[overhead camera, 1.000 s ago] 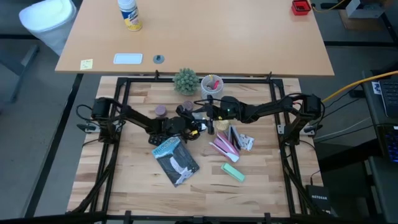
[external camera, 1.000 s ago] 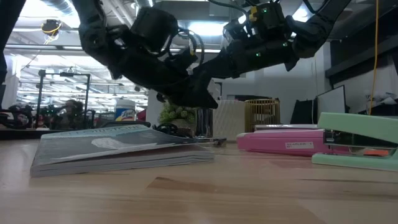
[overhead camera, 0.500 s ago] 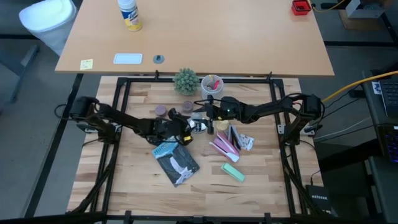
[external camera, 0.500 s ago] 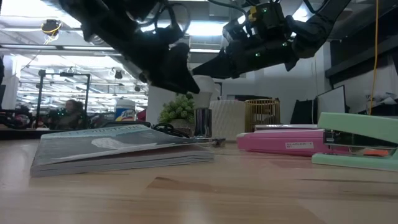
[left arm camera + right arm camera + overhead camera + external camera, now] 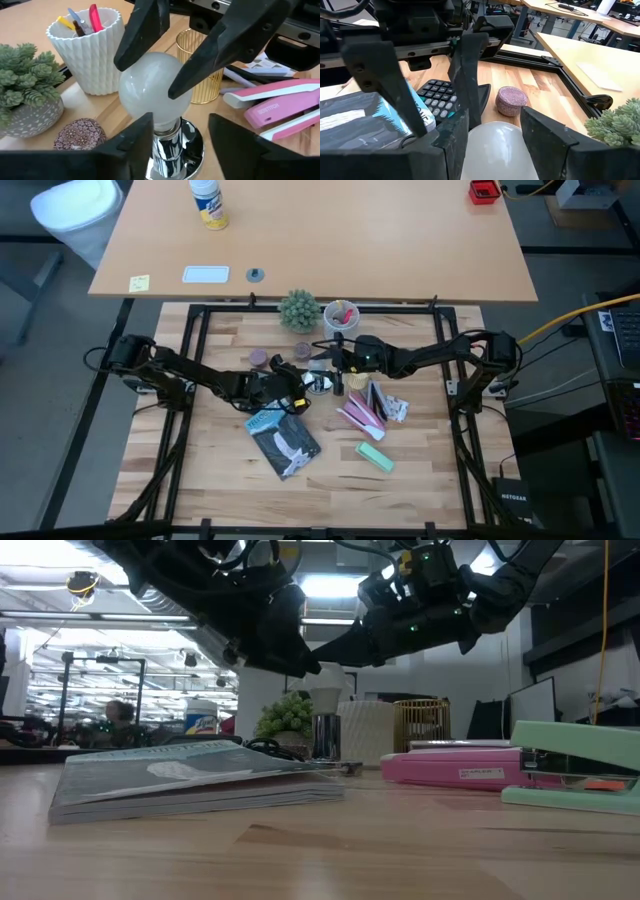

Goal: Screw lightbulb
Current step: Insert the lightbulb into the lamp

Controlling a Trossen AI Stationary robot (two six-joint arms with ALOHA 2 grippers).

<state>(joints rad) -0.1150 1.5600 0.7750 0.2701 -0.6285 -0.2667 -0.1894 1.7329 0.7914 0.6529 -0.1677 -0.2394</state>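
Your right gripper [image 5: 487, 145] has its fingers [image 5: 235, 45] clamped on the lightbulb [image 5: 155, 92], one on each side of the frosted globe, gripping from above. The bulb sits upright with its screw end in the shiny chrome base [image 5: 175, 150], near the middle of the worktop [image 5: 220, 480] toward its far side; in the high view you see it as a small white spot [image 5: 318, 383] between the two wrists. Your left gripper [image 5: 175, 145] is just beside the bulb with its fingers [image 5: 127, 145] apart, up at the globe's height and not touching it. From table height, the bulb [image 5: 326, 698] shows under both dark wrists, on top of the chrome stem. Behind the bulb: a white ribbed cup [image 5: 90, 47] holding pens, a gold wire cup [image 5: 200, 65], and a small potted plant [image 5: 25, 80]. A purple puck [image 5: 80, 136] lies just beside the base on the plant's side. Pink stapler [image 5: 280, 102] is near, on the right arm's side. Calculator [image 5: 437, 97] lies under the left wrist, next to a book [image 5: 282, 438] closer to the front edge. Green stapler [image 5: 375, 455] is well apart toward the front right.
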